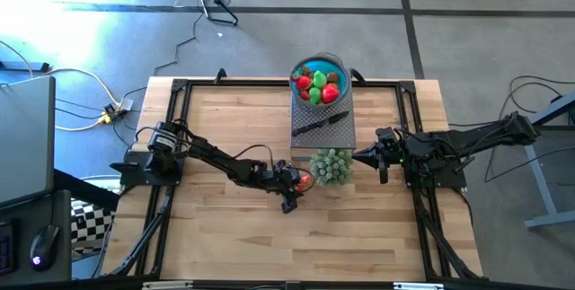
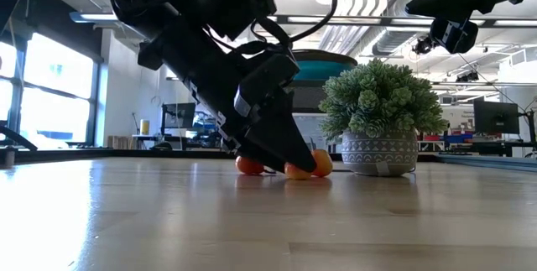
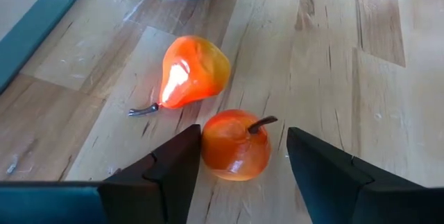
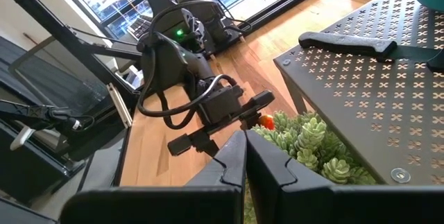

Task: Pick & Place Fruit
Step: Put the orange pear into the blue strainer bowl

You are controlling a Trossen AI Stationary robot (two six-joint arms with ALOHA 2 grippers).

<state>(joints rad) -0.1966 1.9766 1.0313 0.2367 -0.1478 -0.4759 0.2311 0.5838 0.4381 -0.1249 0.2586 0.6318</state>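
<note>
Straddling an orange fruit (image 3: 236, 145), the left end effector (image 3: 243, 165) stands spread (right end effector (image 4: 244, 156) pressed together).

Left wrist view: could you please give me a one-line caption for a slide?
Left tool, open, straddles an orange apple-shaped fruit on the wooden table, with an orange pear lying just beyond.

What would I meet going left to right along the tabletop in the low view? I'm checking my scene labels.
Left pincer low over the table → orange fruits on the wood under it → potted plant in its patterned pot.
</note>
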